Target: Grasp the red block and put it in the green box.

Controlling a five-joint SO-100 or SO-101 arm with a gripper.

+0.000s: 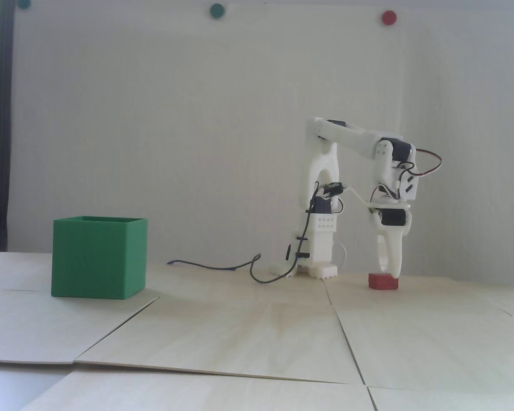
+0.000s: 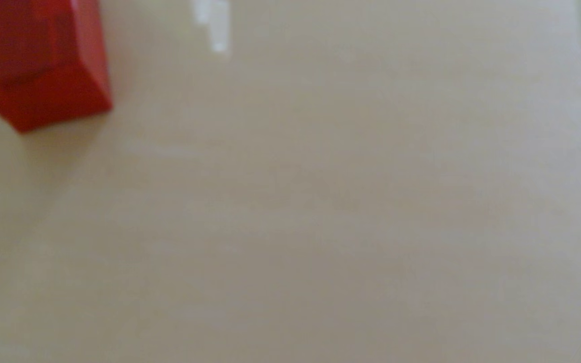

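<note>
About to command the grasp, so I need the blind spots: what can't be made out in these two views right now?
- Inside of the green box: fixed view, hidden by its own walls.
- Whether the gripper is touching the red block: fixed view, too small and side-on.
- Red block: wrist view, blurred and cut off by the top edge; no fingertips clearly shown.

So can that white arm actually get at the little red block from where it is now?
Probably yes. In the fixed view the gripper points straight down with its tips right at the red block, and nothing stands between them. The jaws have not closed on it yet.
</note>
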